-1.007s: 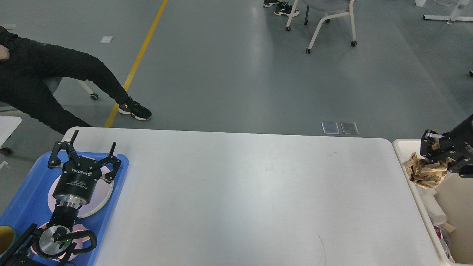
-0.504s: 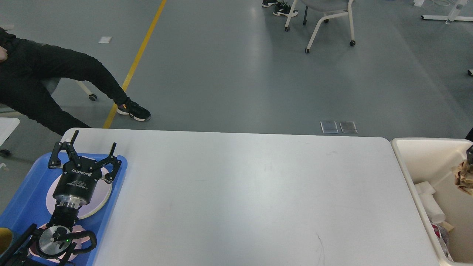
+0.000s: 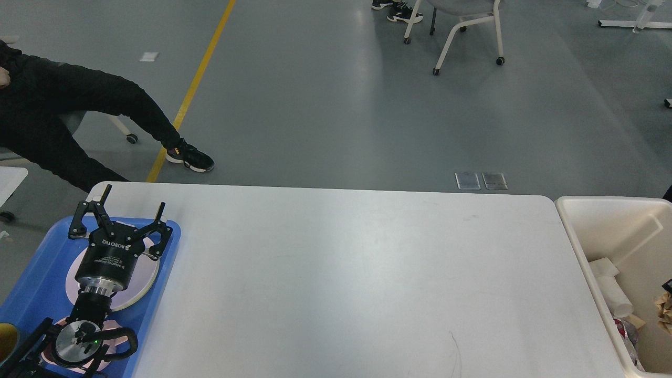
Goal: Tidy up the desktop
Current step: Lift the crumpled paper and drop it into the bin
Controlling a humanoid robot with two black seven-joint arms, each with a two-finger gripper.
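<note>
The white desktop [image 3: 357,273] fills the middle of the head view and nothing lies on its bare surface. My left gripper [image 3: 134,202] is open and empty, hovering over a pale round plate [image 3: 142,286] on the blue tray [image 3: 37,262] at the desktop's left end. Only a black sliver of my right gripper [image 3: 668,286] shows at the right edge, over the beige bin [image 3: 604,210]. Crumpled brown paper [image 3: 664,307] sits just below it. I cannot tell whether the jaws hold it.
The bin holds white paper rolls [image 3: 611,294] and other waste. A yellow cup [image 3: 6,338] stands at the tray's near left. A seated person's legs [image 3: 105,105] are beyond the far left corner. A chair [image 3: 462,26] stands on the floor behind.
My right gripper carried the brown paper rightward and down over the bin, nearly leaving the view. The left arm has not moved.
</note>
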